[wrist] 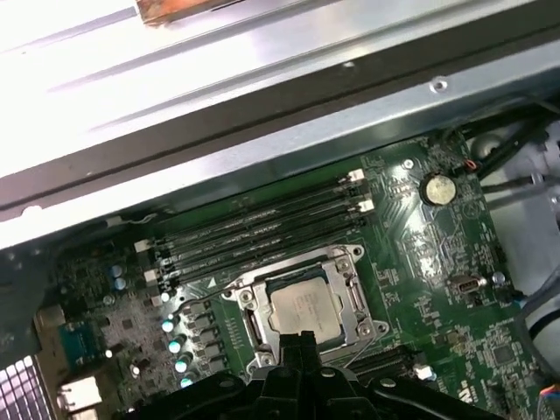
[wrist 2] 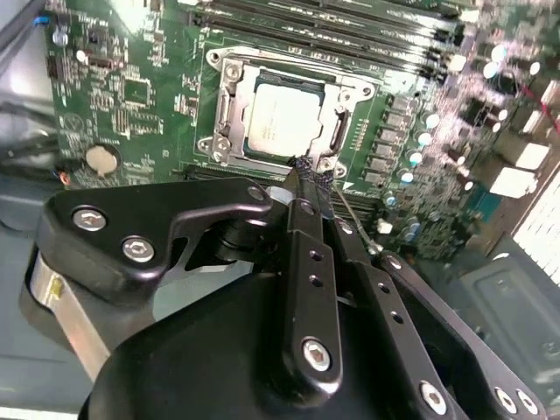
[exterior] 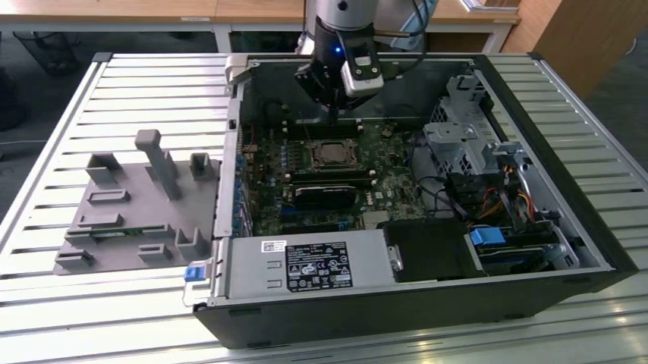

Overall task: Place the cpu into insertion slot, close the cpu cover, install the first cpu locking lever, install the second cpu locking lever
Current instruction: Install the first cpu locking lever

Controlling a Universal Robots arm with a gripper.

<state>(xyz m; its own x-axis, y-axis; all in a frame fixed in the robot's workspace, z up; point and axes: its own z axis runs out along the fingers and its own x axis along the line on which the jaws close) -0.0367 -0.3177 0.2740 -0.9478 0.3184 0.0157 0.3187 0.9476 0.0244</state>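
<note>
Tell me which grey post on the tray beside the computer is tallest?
The narrow grey post standing between the wide block and the short post; its top reaches higher than all the others.

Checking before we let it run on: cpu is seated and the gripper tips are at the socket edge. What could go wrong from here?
1. The gripper has its tips shut at the edge of the cpu cover, beside a thin locking lever. A small slip could miss the lever or bend it.
2. The tips are close to the cpu. An off-target press might scrape it or the green board.
</note>
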